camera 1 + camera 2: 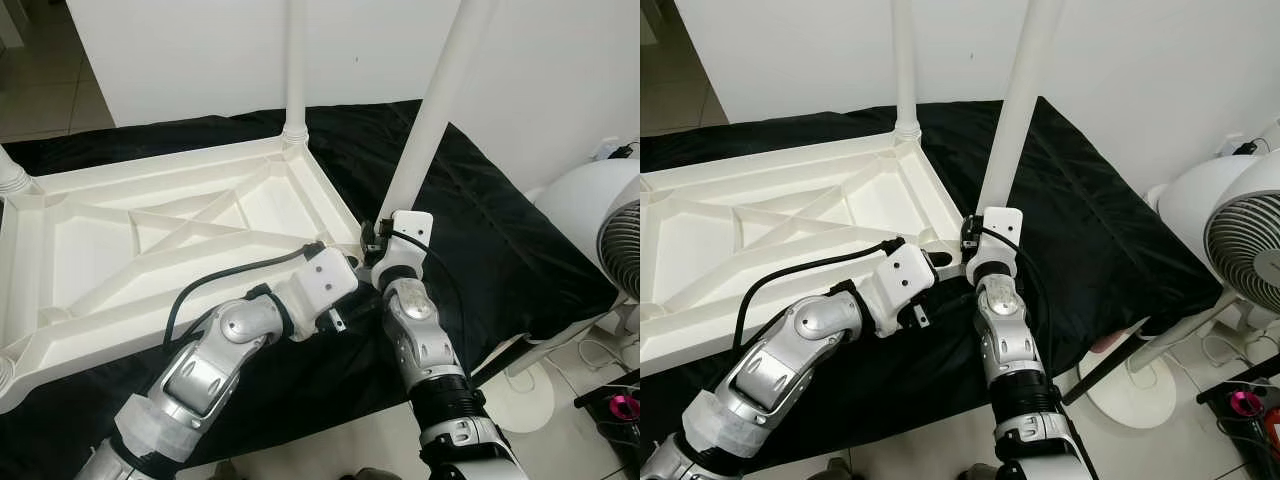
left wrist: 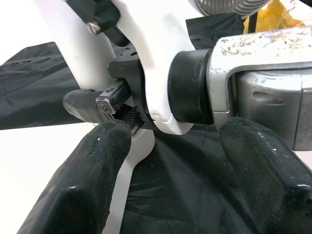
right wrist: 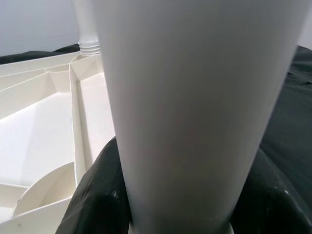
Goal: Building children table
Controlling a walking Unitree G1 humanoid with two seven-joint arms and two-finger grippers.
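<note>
The white plastic tabletop (image 1: 150, 240) lies upside down on a black cloth (image 1: 490, 240). One white leg (image 1: 295, 60) stands upright in the far corner socket, and the base of another (image 1: 10, 175) shows at the left edge. A third leg (image 1: 435, 100) rises tilted from the near right corner. My right gripper (image 1: 383, 230) is shut on that leg's base, its black fingers (image 3: 95, 195) on either side of it. My left gripper (image 2: 175, 161) is open, hovering at the same corner right beside the right wrist (image 2: 161, 58), with nothing between its fingers.
A white floor fan (image 1: 610, 240) stands close on the right, with its round base (image 1: 530, 395) and cables on the tiled floor. A pink object (image 1: 625, 408) lies at the bottom right. A white wall (image 1: 180, 50) runs behind the cloth-covered surface.
</note>
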